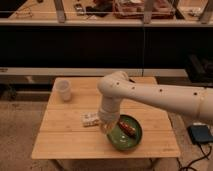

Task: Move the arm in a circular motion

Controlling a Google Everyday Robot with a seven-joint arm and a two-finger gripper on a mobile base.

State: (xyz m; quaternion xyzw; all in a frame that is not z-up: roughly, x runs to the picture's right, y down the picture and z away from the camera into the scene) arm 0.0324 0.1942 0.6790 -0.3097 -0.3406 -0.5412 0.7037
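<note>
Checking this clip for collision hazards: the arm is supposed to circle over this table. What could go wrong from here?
1. The gripper sits well above the table between the white packet and the green bowl; circling much lower, the arm could knock either one.
2. The white cup stands near the table's far-left corner; a wider, lower circle might push it off.

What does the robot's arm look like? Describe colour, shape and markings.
The arm is cream-white: thick smooth tubes, rounded joints, a row of small dark dots. No cables show on it. Its gripper is well above the table, beside the green bowl.
</note>
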